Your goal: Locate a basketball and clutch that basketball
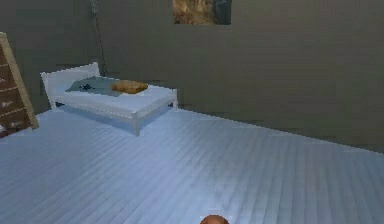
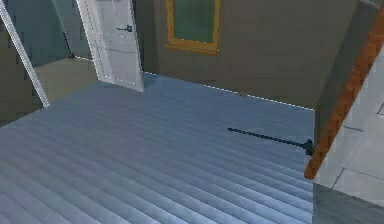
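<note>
Locating perhaps nearly done, clutching not begun: orange-brown round thing [image 1: 212, 219], possibly the basketball, cut by forward view's bottom edge, on blue plank floor [image 1: 250, 170], well apart from white bed [image 1: 110, 100]; gripper state and load: cannot tell.

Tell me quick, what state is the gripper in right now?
Gripper: its state cannot be told from these pictures.

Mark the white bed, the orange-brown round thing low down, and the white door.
White-framed bed [image 1: 110, 99]: forward view, mattress top.
Orange-brown round thing [image 1: 211, 219]: forward view, visible top.
White panelled door [image 2: 113, 45]: arm side view, middle panel.
</note>
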Controlling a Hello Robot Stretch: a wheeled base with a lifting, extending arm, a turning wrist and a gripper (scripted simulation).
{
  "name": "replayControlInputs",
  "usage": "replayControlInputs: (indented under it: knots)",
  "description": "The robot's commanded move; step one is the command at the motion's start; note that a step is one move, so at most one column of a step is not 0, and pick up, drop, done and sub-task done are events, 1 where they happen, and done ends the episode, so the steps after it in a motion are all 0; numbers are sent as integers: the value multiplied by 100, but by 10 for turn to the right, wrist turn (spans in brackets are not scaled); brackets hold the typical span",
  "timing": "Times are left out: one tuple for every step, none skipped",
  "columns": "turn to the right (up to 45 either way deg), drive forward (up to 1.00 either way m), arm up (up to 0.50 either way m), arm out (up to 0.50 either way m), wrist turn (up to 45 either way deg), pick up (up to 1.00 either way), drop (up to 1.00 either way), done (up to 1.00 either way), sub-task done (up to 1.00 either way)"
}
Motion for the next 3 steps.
replayControlInputs:
  knots:
    - [-450,0,0,0,0,0,0,0,0]
    - [-330,0,0,0,0,0,0,0,0]
    - [0,0,20,0,0,0,0,0,0]
